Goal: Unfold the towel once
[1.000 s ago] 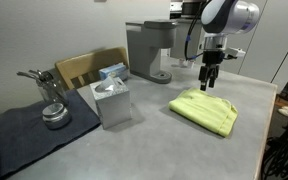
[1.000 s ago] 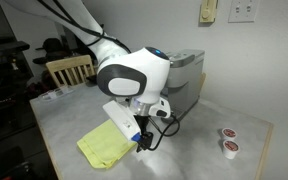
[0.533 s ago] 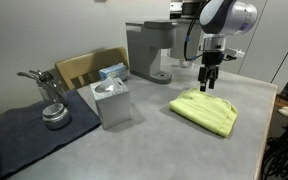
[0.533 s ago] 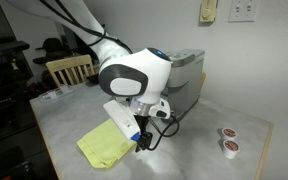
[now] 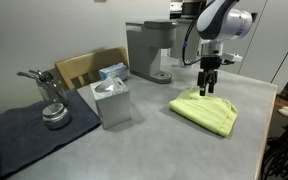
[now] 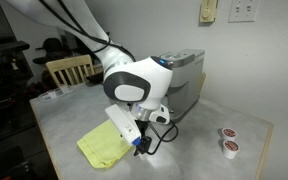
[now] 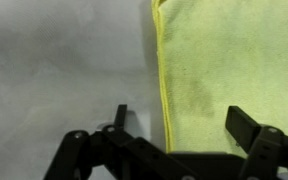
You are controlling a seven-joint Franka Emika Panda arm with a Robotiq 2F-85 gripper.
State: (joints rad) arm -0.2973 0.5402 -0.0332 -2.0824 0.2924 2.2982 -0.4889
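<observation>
A folded yellow-green towel (image 5: 206,109) lies flat on the grey table; it also shows in an exterior view (image 6: 104,146) and fills the right of the wrist view (image 7: 229,70). My gripper (image 5: 209,88) hangs just above the towel's far edge, fingers pointing down. In the wrist view the gripper (image 7: 179,125) is open and empty, its two fingers straddling the towel's hemmed edge. In an exterior view the gripper (image 6: 142,148) is low at the towel's edge, partly hidden by the arm.
A coffee machine (image 5: 150,50) stands behind the towel. A tissue box (image 5: 112,100) and a wooden chair back (image 5: 84,68) are further along. A jar of utensils and a small round silver jar on a dark cloth (image 5: 49,100) are at the table's end. Two small cups (image 6: 227,140) sit apart.
My gripper has dropped slightly toward the towel's edge. The towel has not moved.
</observation>
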